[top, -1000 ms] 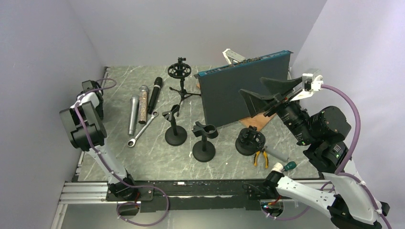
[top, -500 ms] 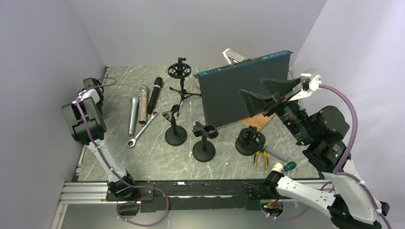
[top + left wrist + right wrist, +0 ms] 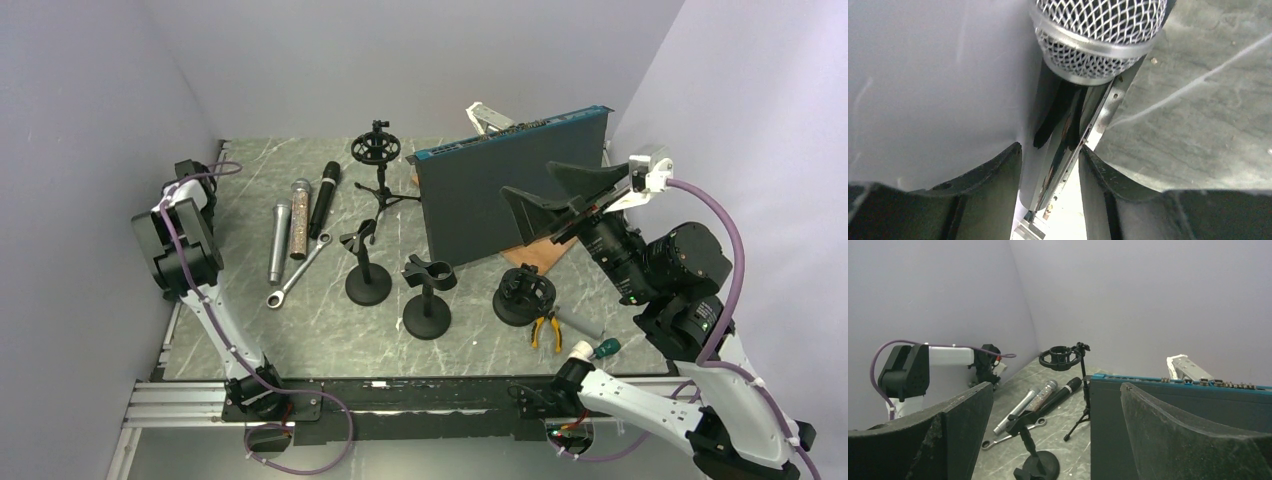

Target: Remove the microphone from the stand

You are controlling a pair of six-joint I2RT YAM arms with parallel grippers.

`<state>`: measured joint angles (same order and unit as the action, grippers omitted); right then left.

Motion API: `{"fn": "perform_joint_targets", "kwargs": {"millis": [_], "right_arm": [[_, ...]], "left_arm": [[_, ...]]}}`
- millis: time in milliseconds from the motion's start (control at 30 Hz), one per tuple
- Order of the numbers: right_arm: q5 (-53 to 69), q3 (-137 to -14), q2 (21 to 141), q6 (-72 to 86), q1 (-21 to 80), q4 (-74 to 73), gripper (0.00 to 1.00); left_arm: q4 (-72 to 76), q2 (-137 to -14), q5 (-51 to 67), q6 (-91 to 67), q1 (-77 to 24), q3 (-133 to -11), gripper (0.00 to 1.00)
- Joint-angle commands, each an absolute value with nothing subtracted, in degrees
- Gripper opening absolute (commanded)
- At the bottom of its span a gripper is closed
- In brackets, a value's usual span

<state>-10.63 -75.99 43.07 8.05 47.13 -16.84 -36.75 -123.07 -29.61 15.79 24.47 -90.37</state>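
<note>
Silver mesh-domed microphone (image 3: 1100, 30) against the side wall (image 3: 923, 75), just past the left gripper's (image 3: 1049, 150) parted, unladen jaws; only the left wrist view shows it. Right gripper (image 3: 1055, 390) gapes, well off that wall.

A silver steel combination wrench (image 3: 297, 270) is lying diagonally on the grey-green marbled tabletop (image 3: 300, 340). A tall dark slab-shaped panel with a blue top edge (image 3: 470, 205) is standing on edge at right rear, with a brown wooden board (image 3: 540, 255) showing at its foot. Yellow-handled pliers (image 3: 545, 328) are lying near the front, just beside a green-handled screwdriver (image 3: 606, 347).
</note>
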Motion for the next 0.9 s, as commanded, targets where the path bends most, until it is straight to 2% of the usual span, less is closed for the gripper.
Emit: {"fn": "perform_joint_targets", "kwargs": {"millis": [0,333,400,467,500,633,700,867], "right_arm": [[-13.73,-76.55,41.39,5.87,47.55,-14.05,1.00],[-16.49,-74.53,39.15,3.49,48.54,-11.77,1.00],[-17.06,-74.21,39.11,3.10,48.92,-11.38,1.00],[-17.64,-74.14,39.11,2.55,49.61,-11.02,1.00],[-17.85,-74.14,39.23,2.29,49.89,-10.91,1.00],[-18.72,-74.27,39.62,1.54,51.07,-10.77,1.00],[-19.05,-74.27,39.80,1.33,51.62,-10.59,1.00],[-19.20,-73.84,39.67,1.14,52.29,-9.92,1.00]], "left_arm": [[-41.70,-126.01,-31.02,17.25,24.78,-95.56,0.50],[-43.04,-128.49,-31.20,18.50,24.86,-97.76,0.45],[-43.40,-128.66,-30.91,18.46,24.85,-98.13,0.37],[-43.81,-128.66,-31.24,18.39,24.87,-98.61,0.22],[-43.85,-128.53,-31.66,18.30,24.87,-98.81,0.17],[-43.94,-126.17,-33.34,17.92,24.82,-99.69,0.09],[-44.07,-124.57,-33.88,17.65,24.79,-100.13,0.00],[-44.65,-119.98,-34.70,16.85,23.10,-100.47,0.00]]}}
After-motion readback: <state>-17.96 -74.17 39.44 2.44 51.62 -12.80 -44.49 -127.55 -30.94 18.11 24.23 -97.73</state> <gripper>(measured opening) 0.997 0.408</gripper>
